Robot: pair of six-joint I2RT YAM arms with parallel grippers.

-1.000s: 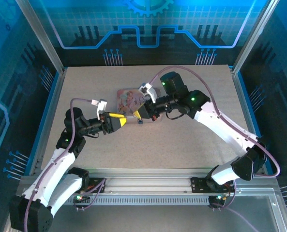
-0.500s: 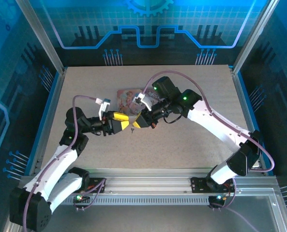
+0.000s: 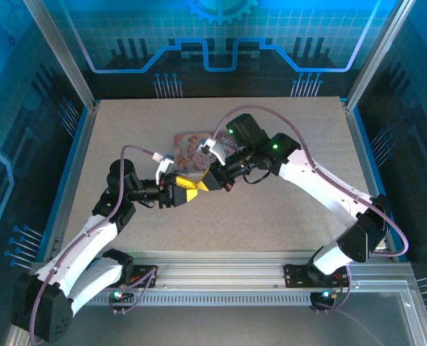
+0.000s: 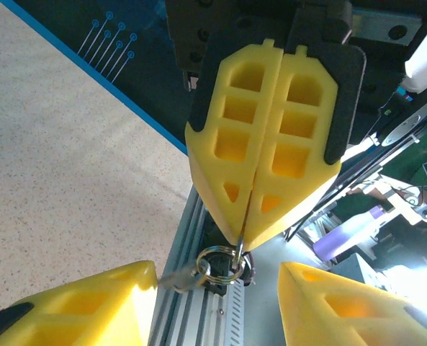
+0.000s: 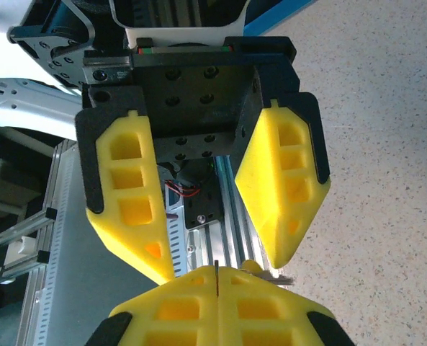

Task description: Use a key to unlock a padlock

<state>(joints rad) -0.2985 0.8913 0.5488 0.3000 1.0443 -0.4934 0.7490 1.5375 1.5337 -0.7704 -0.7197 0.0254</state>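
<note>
in the left wrist view the left gripper (image 4: 219, 270) stands spread, one yellow finger (image 4: 76, 303) at the lower left of the frame and the other (image 4: 343, 310) at the lower right, with a clear gap between them. in that gap, just past the fingertips, lies the key (image 4: 181, 277): a thin grey sliver hanging from a small wire ring (image 4: 224, 263). its long axis runs nearly level across the frame. the ring end is at centre, and the free end points left and slightly down, reaching or almost touching the tip of the lower-left finger; i cannot tell which. above the ring, the right gripper (image 4: 242, 241) comes down from the top of the frame with its pads pressed together, pinching the key by its ring at the very tip. so the right arm has the key, and the left is the one placed to take it. as i judge it, the left fingers close along much the same line as the key's length, so they would catch it end-on rather than across its flats unless the wrist rolls first. in the top view both grippers meet nose to nose just left of centre, and the pink tin (image 3: 186, 146) lies on the table (image 3: 271, 209) just beyond them.
</note>
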